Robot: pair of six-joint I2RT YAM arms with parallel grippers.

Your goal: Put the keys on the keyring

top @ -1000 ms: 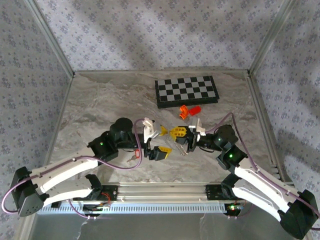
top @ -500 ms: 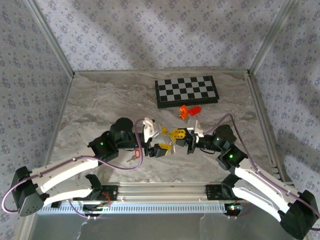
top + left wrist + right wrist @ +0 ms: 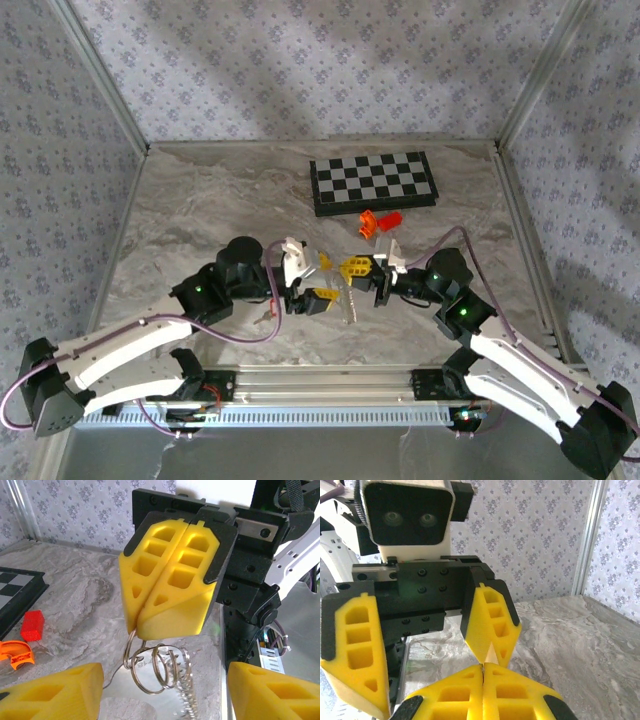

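Marble tabletop (image 3: pixel 200 210): the left half, up to the far left corner, lies bare and open for passing. A chessboard (image 3: pixel 373 182) blocks the far edge right of centre, with orange pieces (image 3: pixel 380 221) just in front of it. Toward the near edge, the left gripper (image 3: pixel 325 280) and right gripper (image 3: pixel 355 268) meet, closing off the middle. The keyring (image 3: pixel 161 667) dangles below them.

White arms (image 3: pixel 130 345), yellow jaws, purple cables (image 3: pixel 250 336)

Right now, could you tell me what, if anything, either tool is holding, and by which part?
The right tool pinches the silvery wire-loop keyring by its top edge, beaded chain dangling; the left tool, open, holds nothing.
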